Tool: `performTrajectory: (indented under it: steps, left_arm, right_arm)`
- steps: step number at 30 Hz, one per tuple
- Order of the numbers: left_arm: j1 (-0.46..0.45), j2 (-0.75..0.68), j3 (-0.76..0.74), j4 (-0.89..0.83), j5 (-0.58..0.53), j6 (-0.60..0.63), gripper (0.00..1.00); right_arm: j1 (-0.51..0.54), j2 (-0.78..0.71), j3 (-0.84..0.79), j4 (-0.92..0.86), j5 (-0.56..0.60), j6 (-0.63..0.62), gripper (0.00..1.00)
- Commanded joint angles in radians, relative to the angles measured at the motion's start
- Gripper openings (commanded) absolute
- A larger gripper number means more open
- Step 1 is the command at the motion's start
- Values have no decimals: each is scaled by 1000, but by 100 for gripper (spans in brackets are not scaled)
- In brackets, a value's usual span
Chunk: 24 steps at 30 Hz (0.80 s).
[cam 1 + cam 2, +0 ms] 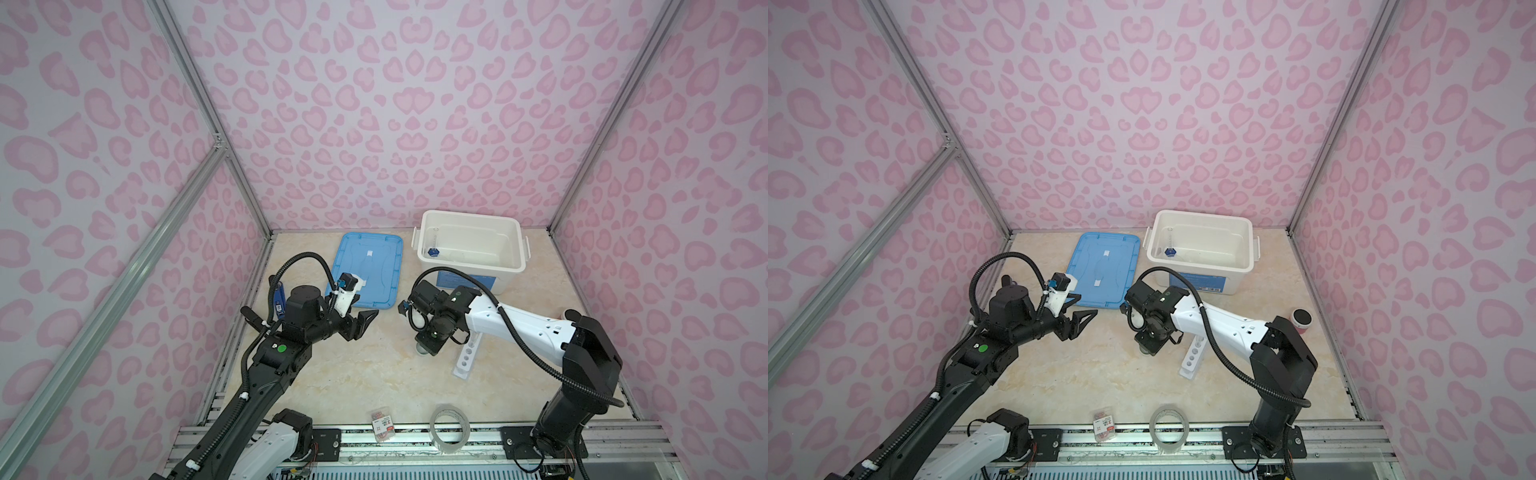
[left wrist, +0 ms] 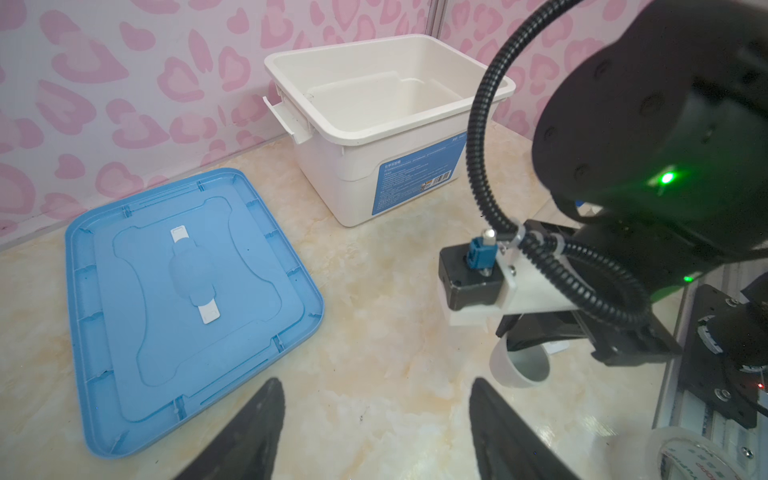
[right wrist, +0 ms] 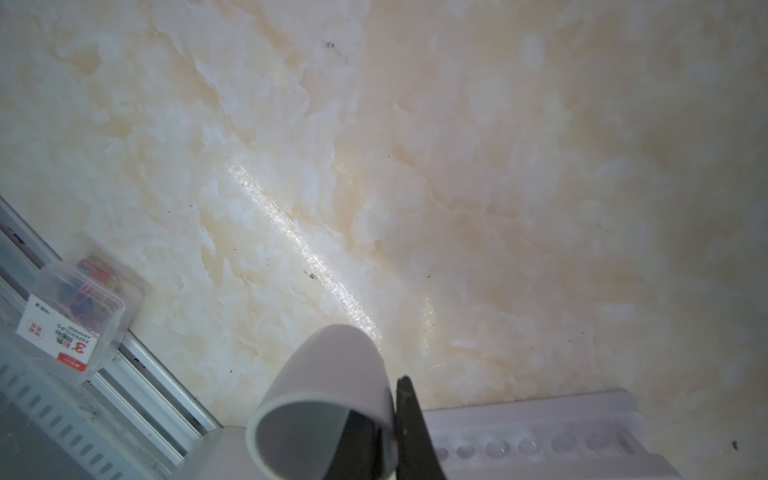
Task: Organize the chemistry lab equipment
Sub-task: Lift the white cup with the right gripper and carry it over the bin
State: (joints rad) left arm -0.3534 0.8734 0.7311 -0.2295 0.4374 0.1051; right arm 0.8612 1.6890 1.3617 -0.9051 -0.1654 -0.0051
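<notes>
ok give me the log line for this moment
right jaws: shut on small white cup | left jaws: open, empty, near blue lid | rack: beside cup | cylinder: in white bin

Left gripper: jaws apart, lid just beyond them. Right gripper points down; cup at its jaws, rack just beside, bin well beyond.

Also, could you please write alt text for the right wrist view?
The right gripper pinches the rim of a small white cup, with marbled tabletop behind. A white six-hole rack lies beside it; a red-labelled paper-clip box sits at the table's edge.
</notes>
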Motion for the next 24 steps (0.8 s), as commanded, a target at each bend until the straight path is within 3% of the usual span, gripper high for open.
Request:
performTrajectory:
  steps: [1,18,21,24]
  left_arm:
    - [1,-1,5,28,0,11,72]
    - [2,-4,5,27,-1,15,72]
    - [2,-6,4,30,-2,16,72]
    - [1,-3,4,30,5,15,72]
  right_arm:
    - [-27,-28,57,-88,-3,-32,8]
    - [-298,-34,453,-201,108,-101,8]
    - [-355,-31,486,-171,192,-89,8]
    - [-421,-40,471,-105,188,-81,8]
